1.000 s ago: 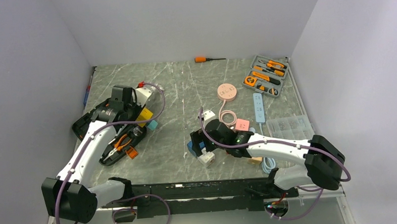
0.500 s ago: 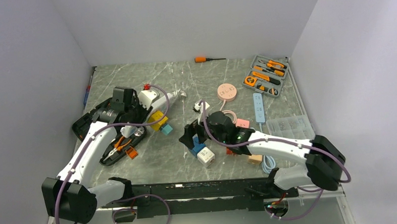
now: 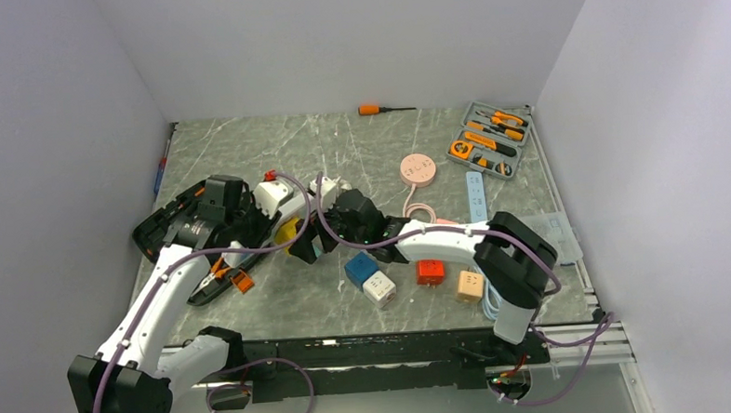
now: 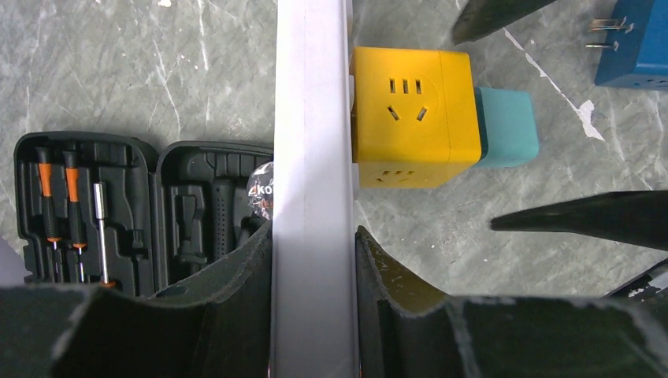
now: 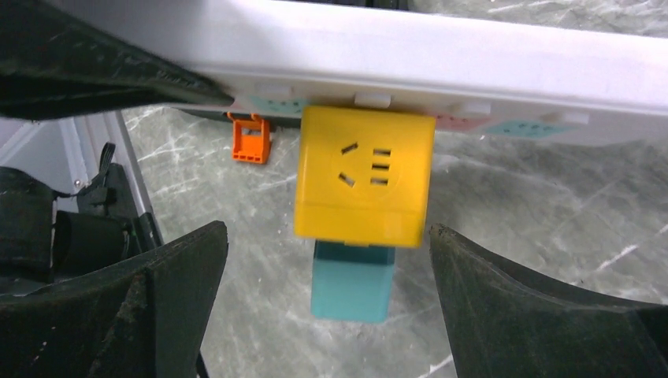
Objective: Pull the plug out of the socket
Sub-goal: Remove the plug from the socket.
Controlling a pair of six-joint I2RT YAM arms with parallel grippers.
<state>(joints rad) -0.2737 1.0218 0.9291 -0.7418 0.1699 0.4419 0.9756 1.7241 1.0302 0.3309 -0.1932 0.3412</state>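
Observation:
A white power strip, the socket (image 4: 311, 157), stands gripped between the fingers of my left gripper (image 4: 313, 252), which is shut on it. A yellow cube plug (image 4: 413, 118) sits plugged into the strip's side, and a teal plug (image 4: 506, 127) sticks out of the yellow cube's far face. In the right wrist view the socket (image 5: 433, 55) runs across the top with the yellow cube (image 5: 366, 177) and teal plug (image 5: 353, 279) hanging below it. My right gripper (image 5: 328, 236) is open wide, its fingers either side of the two plugs and clear of both. From above, both grippers meet at the yellow cube (image 3: 288, 230).
An open black tool case (image 3: 191, 242) lies under the left arm. Blue (image 3: 360, 265), white (image 3: 379, 288), red (image 3: 429, 272) and orange (image 3: 469, 285) cube plugs lie near the front. A pink round device (image 3: 417, 170), a grey tool kit (image 3: 487, 141) and an orange screwdriver (image 3: 371, 109) sit farther back.
My right arm has swung left, away from the blue and white cubes, up to the yellow plug. The left gripper has carried the strip a little to the right.

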